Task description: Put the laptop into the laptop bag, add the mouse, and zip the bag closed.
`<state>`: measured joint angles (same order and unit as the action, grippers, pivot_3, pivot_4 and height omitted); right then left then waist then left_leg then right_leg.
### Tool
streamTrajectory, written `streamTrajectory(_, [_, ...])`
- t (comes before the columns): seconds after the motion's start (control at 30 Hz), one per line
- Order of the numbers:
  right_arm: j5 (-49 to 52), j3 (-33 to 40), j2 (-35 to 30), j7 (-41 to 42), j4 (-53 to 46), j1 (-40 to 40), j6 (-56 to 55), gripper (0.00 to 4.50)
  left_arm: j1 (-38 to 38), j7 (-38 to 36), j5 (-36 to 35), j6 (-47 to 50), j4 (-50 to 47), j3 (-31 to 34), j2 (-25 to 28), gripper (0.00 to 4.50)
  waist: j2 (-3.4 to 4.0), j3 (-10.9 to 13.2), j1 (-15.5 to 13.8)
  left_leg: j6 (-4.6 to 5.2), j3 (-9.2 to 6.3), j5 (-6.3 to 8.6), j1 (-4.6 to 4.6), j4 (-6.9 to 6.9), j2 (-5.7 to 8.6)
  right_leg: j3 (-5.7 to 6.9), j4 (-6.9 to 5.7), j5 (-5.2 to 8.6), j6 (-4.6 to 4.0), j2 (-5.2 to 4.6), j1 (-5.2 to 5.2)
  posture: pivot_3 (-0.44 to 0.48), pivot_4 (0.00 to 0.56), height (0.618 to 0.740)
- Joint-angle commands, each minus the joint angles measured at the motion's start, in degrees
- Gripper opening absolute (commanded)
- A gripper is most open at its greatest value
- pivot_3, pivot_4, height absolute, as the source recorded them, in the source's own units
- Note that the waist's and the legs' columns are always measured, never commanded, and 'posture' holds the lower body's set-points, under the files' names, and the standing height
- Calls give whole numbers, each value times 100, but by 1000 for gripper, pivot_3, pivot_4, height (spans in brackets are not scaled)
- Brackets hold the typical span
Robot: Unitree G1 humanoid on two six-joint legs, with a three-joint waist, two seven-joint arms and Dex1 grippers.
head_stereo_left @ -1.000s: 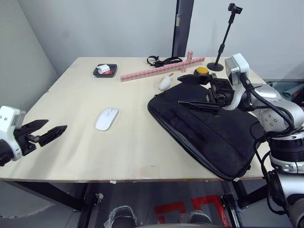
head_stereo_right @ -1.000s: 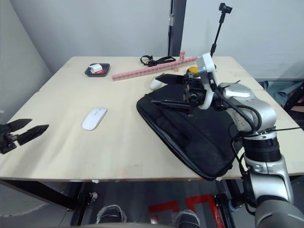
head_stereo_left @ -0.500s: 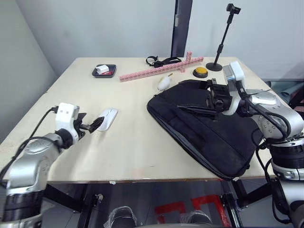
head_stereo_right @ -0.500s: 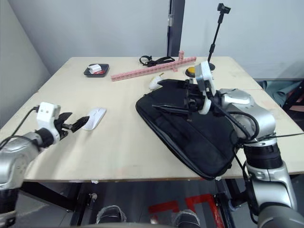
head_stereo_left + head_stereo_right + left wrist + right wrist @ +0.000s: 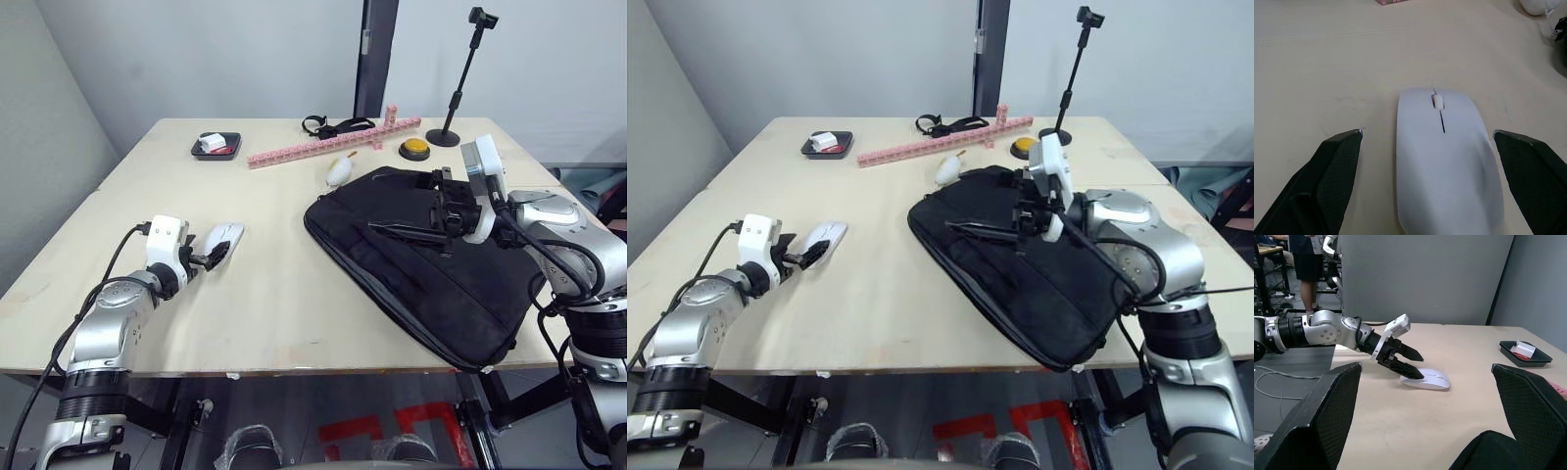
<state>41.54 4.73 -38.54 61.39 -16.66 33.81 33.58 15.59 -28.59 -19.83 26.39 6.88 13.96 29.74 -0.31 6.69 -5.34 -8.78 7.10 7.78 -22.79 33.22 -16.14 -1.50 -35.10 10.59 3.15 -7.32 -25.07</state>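
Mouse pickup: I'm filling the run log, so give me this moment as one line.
left gripper: open, straddling mouse | right gripper: open, over bag | mouse: on table, not lifted

Left gripper (image 5: 1425, 181) spread wide; right gripper (image 5: 1425, 421) spread wide.

You brought your left gripper (image 5: 1427, 183) in from the table's near-left edge to the mouse (image 5: 1444, 161), fingers spread either side; your right gripper (image 5: 407, 217) lowered toward the bag (image 5: 431, 269).
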Motion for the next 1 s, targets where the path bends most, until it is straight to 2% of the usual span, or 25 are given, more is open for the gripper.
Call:
streamTrajectory(0.03, [121, 219, -93, -37, -238, -20, -48, 4454, 123, -92, 95, -168, 21, -74, 45, 4500, 0, 0, -2, 0, 0, 0, 0, 0, 0, 0, 0, 0, 0, 0, 0, 0, 150, 740])
streamTrajectory(0.53, [221, 189, -162, -151, -273, -33, -30, 4454, 243, -42, 237, -276, 198, -159, 14, 4500, 0, 0, 0, -3, 0, 2, 0, -2, 0, 0, 2, 0, 0, 0, 0, 0, 150, 740])
streamTrajectory(0.7, [217, 195, -178, -124, -236, -20, -44, 4500, 269, -70, 290, -274, 316, -168, 18, 2920, 0, 0, -2, -6, 0, 4, 0, -2, 0, 0, 2, 0, 0, 0, 0, 0, 150, 740])
streamTrajectory(0.87, [206, 198, -178, -126, -217, -25, -53, 4500, 229, -127, 250, -297, 309, -88, 66, 2821, 0, 0, -1, -14, 0, 9, 0, -4, 0, 0, 4, 0, 1, 0, 0, 0, 150, 740])
streamTrajectory(1.0, [191, 145, -202, -174, -272, -100, 39, 4500, 213, -469, -259, -85, -232, 248, 228, 2821, 0, 1, -2, -15, 0, 9, -1, -4, 0, 0, 5, 0, 1, 0, -1, 0, 150, 740])
